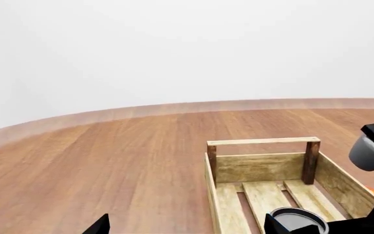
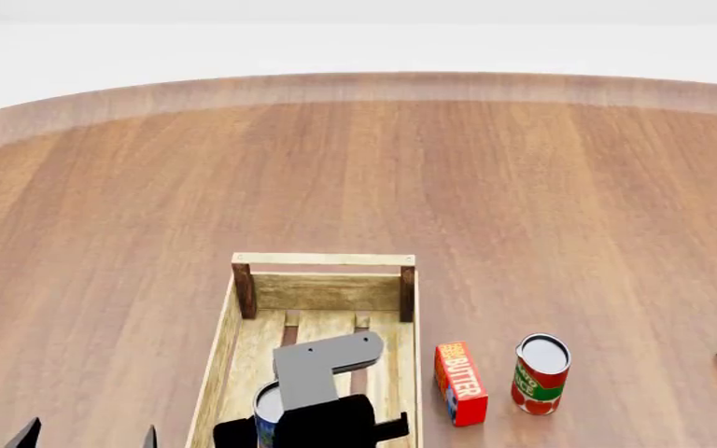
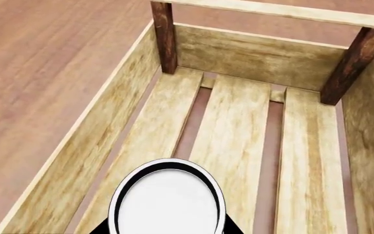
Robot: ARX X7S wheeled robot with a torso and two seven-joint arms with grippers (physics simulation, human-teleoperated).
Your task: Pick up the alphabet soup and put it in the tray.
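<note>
At far left our left gripper (image 2: 85, 437) shows only 2 dark tips, spread apart with nothing between them. In the tray (image 2: 224, 327) our right gripper (image 2: 315, 425) clasps the alphabet soup (image 2: 266, 411). Outside stand 1 butter box (image 2: 459, 383), then 1 red-and-green can (image 2: 541, 373).

View from above into the tray (image 3: 119, 119): three pale slats run along its bottom with dark gaps between, and two darker corner posts carry a raised end rail. The alphabet soup's (image 3: 167, 202) silver-white top sits over the slats at the near end. Brown tabletop (image 3: 37, 63) lies beside the tray.
</note>
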